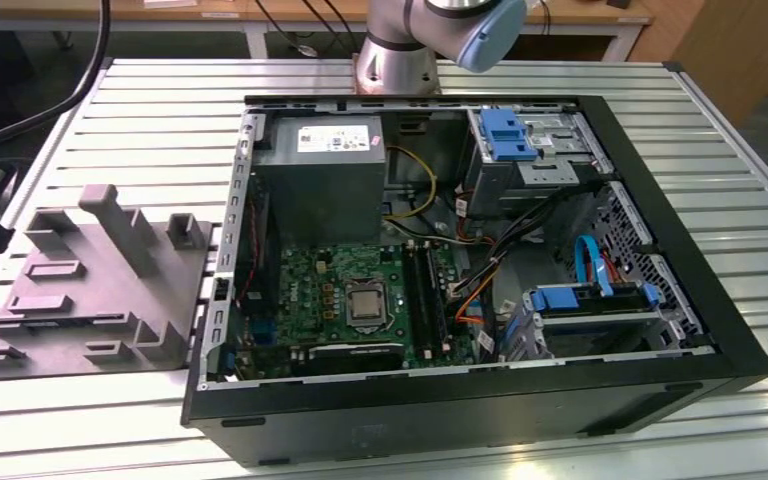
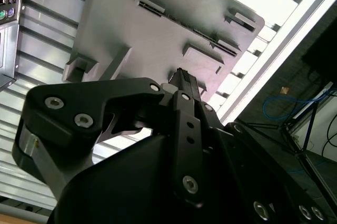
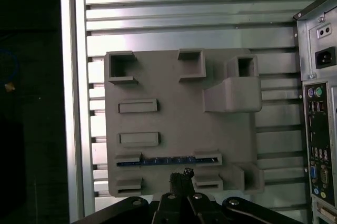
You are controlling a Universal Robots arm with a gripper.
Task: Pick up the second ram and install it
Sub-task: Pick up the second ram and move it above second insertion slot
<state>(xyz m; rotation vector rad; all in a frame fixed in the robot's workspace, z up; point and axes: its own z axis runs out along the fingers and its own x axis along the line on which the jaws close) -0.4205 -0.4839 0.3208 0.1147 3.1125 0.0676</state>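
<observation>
- While hung above the grey moulded plastic holder block (image 3: 179,103), shows the black metal pincer (image 3: 181,173) closed, tips pressed together and gripping nothing.
- Finds the second ram (image 3: 166,161), a long, thin blue circuit-board stick, standing on edge in a narrow slot of that holder block, between two raised end brackets.
- Puts the tips just beside that slot in the first wrist view, with no contact seen; cannot tell how high above the stick.
- In the second wrist view, sets the same closed pincer (image 2: 181,74) against the pale face of the holder block (image 2: 174,23).
- In the exterior view, lays the holder block (image 1: 91,290) on the silver slatted metal surface (image 1: 157,120), just beside the open black computer tower case (image 1: 491,425), on the exterior view's left of it.
- Inside the case, reveals a green motherboard (image 1: 331,290) with narrow black slot rails (image 1: 424,290), a grey power supply box (image 1: 317,170) and a blue drive bracket (image 1: 504,135).
- Behind the case, plants the silver arm base (image 1: 398,60) at the far edge of the surface.
</observation>
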